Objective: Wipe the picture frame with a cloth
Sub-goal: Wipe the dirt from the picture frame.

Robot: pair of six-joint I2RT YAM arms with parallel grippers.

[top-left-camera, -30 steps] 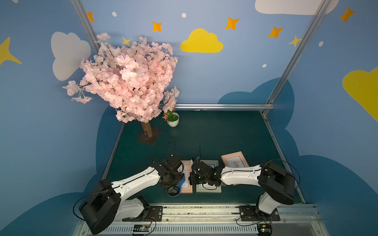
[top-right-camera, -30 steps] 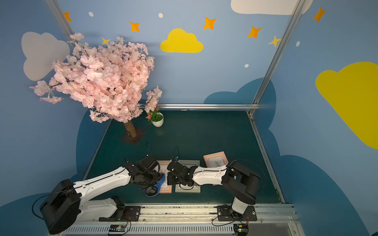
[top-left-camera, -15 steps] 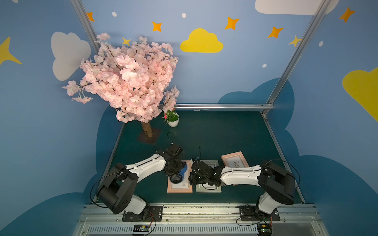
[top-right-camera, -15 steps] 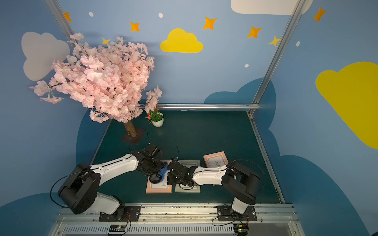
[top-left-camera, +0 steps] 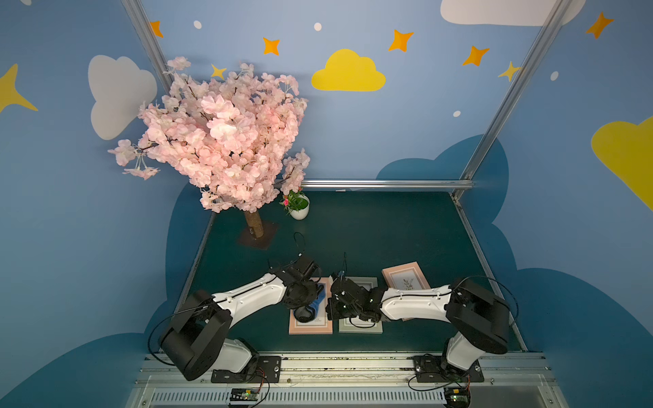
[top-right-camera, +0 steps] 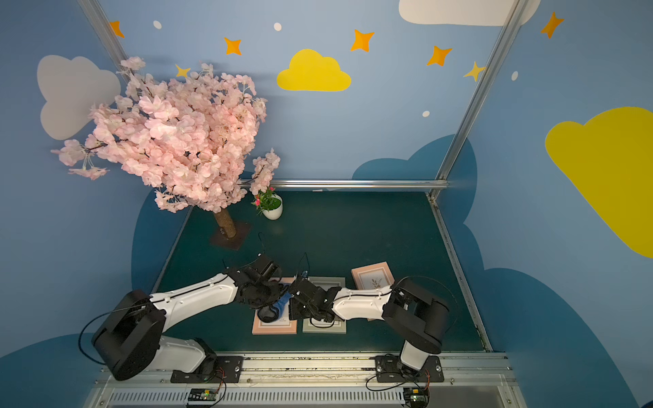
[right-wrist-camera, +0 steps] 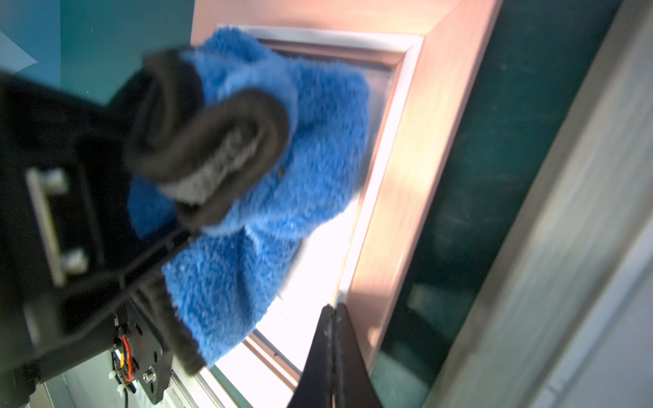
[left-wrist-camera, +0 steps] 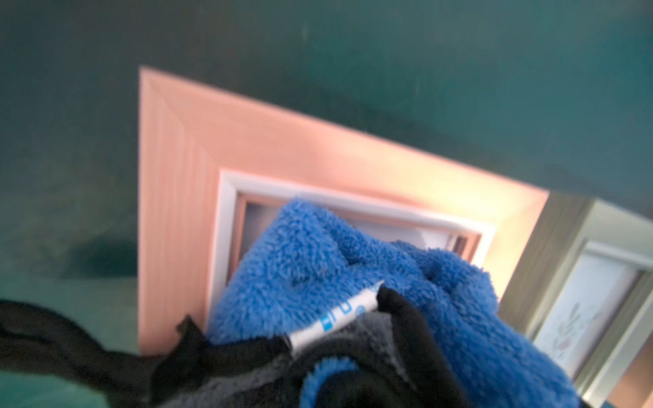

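Pink frame [top-left-camera: 310, 329]: leftmost of the 3 frames. It lies flat on the green mat [top-left-camera: 371, 229] with its glass [right-wrist-camera: 311, 282] facing up, so a cloth can be pressed down onto it.

Cloth [left-wrist-camera: 318, 265]: bunched on the pink frame's glass, over the middle and far part. The blue plush is down, and the dark reverse and white tag [left-wrist-camera: 335, 318] are turned up. The plush face is judged to be the wiping side.

Left gripper [top-left-camera: 312, 300]: directly above the pink frame's middle, with its fingers clenched on the cloth's gathered top. Gripping it as a bunch leaves a loose pad underneath to meet the glass.

Right gripper [right-wrist-camera: 330, 314]: at the pink frame's border on the grey frame's side, fingers pressed together with nothing between them. The tips lie over that border's inner lip, probably to pin the frame against sliding. Actual contact cannot be told.

Stage: judged mid-wipe, with the near part of the glass bare and bright.

Grey frame [top-left-camera: 360, 329]: just beside the pink frame and parallel to it, with a narrow strip of mat between. It sits under the right wrist, and the cloth does not touch it.

Second pink frame [top-left-camera: 406, 279]: beyond the grey frame from the pink frame. It is tilted and partly under the right arm.

Plant pot [top-left-camera: 299, 210]: well beyond the pink frame, clear of any stroke.

Blossom tree [top-left-camera: 226, 141]: farther than the pink frame too, beside the pot.
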